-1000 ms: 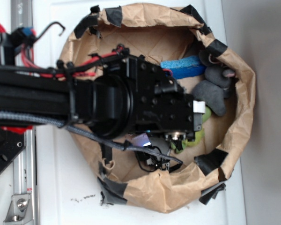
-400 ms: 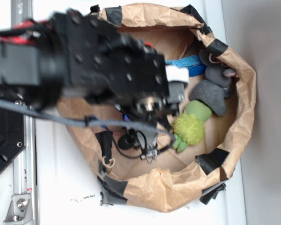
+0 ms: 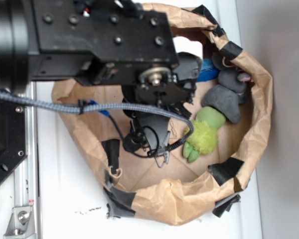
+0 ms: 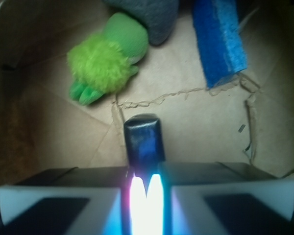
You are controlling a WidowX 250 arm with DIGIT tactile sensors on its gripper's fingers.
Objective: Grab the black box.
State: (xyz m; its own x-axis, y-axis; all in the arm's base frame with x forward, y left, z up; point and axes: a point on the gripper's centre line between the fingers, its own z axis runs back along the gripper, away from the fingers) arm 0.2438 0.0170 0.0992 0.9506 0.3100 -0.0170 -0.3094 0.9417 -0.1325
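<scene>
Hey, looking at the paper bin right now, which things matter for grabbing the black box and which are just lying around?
Part of the job:
- black box, pinched between the claw's pads
- claw, shut on the box

Just lying about:
- green fuzzy toy
- blue sponge
- grey stuffed toy
- paper bin with black tape strips

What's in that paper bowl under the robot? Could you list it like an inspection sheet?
Surface: brown paper bowl with black tape, on a white table.
Job's things: black box held between the fingers, off the paper.
Clutter: green toy, blue sponge, grey stuffed toy.
Grippers: gripper shut on the box.
Cables: braided grey cable, thin black wires below it.
Surroundings: metal rail at left.
</scene>
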